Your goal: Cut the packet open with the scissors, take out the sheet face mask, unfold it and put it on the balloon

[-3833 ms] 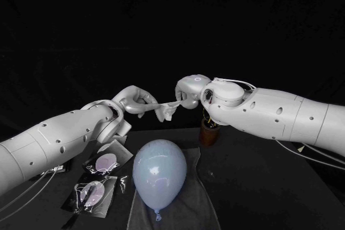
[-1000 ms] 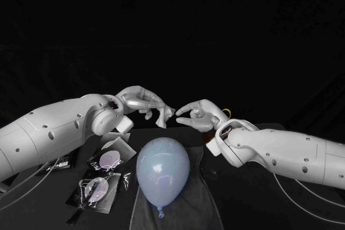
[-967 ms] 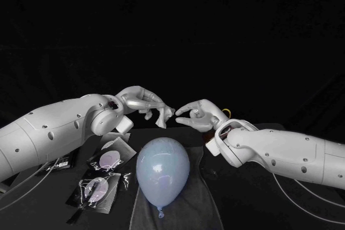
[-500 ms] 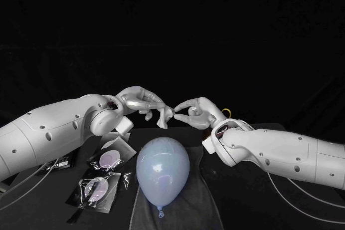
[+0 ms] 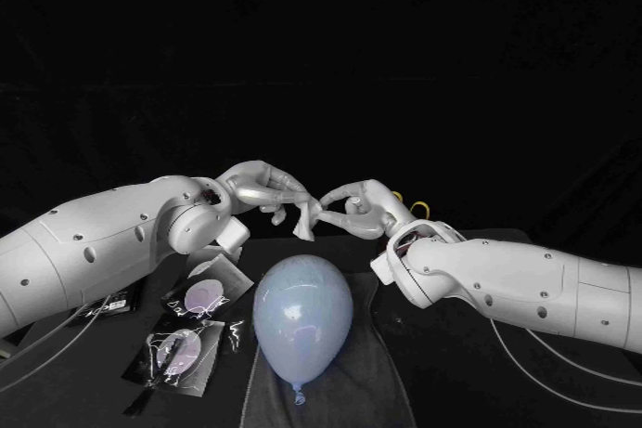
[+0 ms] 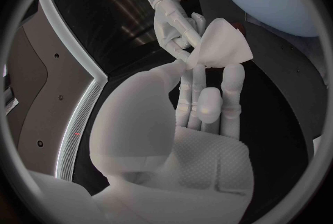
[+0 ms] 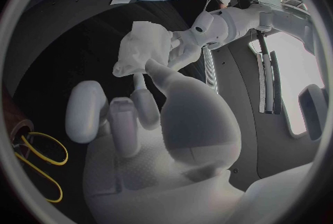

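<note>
Over the far end of the balloon (image 5: 303, 315), the robot's left hand (image 5: 272, 188) and right hand (image 5: 353, 203) meet. Each pinches an edge of the folded mask (image 5: 303, 226) (a small white wad hanging between them). The likely hazard is an uneven pull, which could tear the thin sheet or leave it bunched. A slipped pinch could drop it onto the cloth (image 5: 341, 391), by the far end of the balloon and right of the packet (image 5: 200, 298).
</note>
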`<state>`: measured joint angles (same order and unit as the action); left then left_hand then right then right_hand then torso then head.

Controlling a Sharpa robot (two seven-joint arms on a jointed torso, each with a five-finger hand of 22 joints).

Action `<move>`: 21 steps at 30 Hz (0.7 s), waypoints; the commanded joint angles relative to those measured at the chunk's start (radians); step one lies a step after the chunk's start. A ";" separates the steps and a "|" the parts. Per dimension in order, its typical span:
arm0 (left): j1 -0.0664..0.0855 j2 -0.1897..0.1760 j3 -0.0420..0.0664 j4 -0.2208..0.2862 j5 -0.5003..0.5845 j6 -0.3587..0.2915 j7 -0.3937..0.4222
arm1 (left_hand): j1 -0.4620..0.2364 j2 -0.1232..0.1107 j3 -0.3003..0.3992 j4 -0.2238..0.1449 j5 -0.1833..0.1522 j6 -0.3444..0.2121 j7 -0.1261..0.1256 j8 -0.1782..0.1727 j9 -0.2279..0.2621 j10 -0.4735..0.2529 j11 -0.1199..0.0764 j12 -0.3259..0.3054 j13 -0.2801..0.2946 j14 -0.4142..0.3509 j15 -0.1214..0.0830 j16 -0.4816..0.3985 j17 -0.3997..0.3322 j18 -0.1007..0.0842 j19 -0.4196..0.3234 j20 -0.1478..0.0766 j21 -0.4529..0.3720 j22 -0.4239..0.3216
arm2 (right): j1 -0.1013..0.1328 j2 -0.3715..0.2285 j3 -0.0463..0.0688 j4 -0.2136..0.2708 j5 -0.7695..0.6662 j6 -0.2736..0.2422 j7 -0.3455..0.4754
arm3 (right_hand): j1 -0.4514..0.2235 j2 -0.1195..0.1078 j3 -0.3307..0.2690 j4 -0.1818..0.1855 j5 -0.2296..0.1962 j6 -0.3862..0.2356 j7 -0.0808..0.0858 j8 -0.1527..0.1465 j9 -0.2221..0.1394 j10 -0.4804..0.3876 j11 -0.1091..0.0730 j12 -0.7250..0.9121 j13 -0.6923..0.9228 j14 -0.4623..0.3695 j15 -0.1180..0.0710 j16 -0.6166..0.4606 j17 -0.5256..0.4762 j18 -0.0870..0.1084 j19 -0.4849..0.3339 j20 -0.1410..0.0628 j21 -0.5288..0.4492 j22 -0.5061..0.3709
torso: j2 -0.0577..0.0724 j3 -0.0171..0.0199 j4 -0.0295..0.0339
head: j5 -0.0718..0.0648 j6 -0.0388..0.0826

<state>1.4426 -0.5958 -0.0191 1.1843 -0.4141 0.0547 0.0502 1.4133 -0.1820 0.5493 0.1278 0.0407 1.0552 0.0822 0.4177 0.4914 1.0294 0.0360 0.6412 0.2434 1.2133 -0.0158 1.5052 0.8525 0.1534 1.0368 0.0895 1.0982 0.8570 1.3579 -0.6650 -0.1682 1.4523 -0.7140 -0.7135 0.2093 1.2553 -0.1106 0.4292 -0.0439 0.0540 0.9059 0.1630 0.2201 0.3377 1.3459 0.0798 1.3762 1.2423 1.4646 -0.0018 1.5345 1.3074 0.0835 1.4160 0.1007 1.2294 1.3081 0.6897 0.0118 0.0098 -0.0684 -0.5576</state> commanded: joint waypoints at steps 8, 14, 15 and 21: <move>0.002 0.000 0.001 0.008 0.020 0.000 0.026 | 0.007 -0.001 0.005 0.000 0.007 0.007 0.000 0.003 0.015 0.007 -0.001 -0.006 -0.002 0.008 -0.001 0.006 0.005 0.001 0.009 0.000 0.006 0.004 | -0.003 0.003 0.001 0.013 -0.030 0.038 -0.017 | -0.010 -0.001 -0.012 0.015 -0.005 0.029 -0.008 0.022 0.010 -0.006 -0.008 0.000 0.006 0.083 0.002 0.005 0.149 -0.007 0.000 0.003 -0.002 0.084 | -0.001 0.0000 0.0008 | -0.001 0.000; 0.002 0.000 0.001 0.011 0.020 -0.002 0.029 | 0.007 -0.001 0.005 0.000 0.007 0.007 0.000 0.003 0.015 0.007 -0.001 -0.006 -0.002 0.008 -0.001 0.006 0.005 0.001 0.009 0.000 0.006 0.004 | -0.004 0.003 0.001 0.011 -0.031 0.038 -0.021 | -0.008 0.001 -0.016 0.019 -0.005 0.040 -0.014 0.033 0.015 -0.004 -0.012 0.001 0.009 0.083 -0.002 0.006 0.151 -0.007 0.000 0.001 -0.003 0.085 | 0.000 -0.0002 -0.0003 | 0.000 0.000; 0.002 0.000 0.001 0.011 0.021 -0.001 0.030 | 0.007 -0.001 0.005 0.000 0.007 0.007 0.000 0.003 0.015 0.007 -0.001 -0.006 -0.002 0.008 -0.001 0.006 0.005 0.001 0.009 0.000 0.006 0.004 | -0.005 0.003 0.001 0.010 -0.031 0.039 -0.022 | -0.008 0.001 -0.018 0.019 -0.005 0.043 -0.015 0.036 0.017 -0.005 -0.014 0.000 0.009 0.083 -0.003 0.006 0.151 -0.007 0.000 0.000 -0.002 0.085 | 0.000 -0.0001 -0.0003 | 0.000 0.001; 0.002 -0.001 0.001 0.016 0.027 0.007 0.031 | 0.007 -0.001 0.005 0.000 0.007 0.007 0.000 0.003 0.015 0.007 -0.001 -0.006 -0.002 0.008 -0.001 0.006 0.005 0.001 0.009 0.000 0.006 0.004 | -0.008 0.011 0.001 0.002 -0.032 0.041 -0.026 | -0.004 0.005 -0.018 0.021 -0.005 0.048 -0.019 0.043 0.020 -0.004 -0.017 0.001 0.011 0.083 -0.006 0.006 0.152 -0.006 0.000 -0.002 -0.003 0.085 | 0.000 0.0004 0.0012 | 0.000 -0.001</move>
<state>1.4426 -0.5976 -0.0190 1.1961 -0.4016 0.0535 0.0623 1.4132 -0.1820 0.5491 0.1278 0.0442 1.0550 0.0823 0.4172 0.4915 1.0292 0.0362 0.6408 0.2434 1.2132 -0.0158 1.5051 0.8566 0.1528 1.0375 0.0899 1.0991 0.8599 1.3511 -0.6566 -0.1682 1.4555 -0.7322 -0.6862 0.1891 1.2553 -0.1105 0.4124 -0.0271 0.0541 0.9496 0.1438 0.2573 0.3575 1.3424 0.0686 1.3756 1.2516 1.4645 -0.0018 1.5367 1.3081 0.0833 1.4158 0.1007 1.2292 1.3073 0.6898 0.0118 0.0102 -0.0685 -0.5573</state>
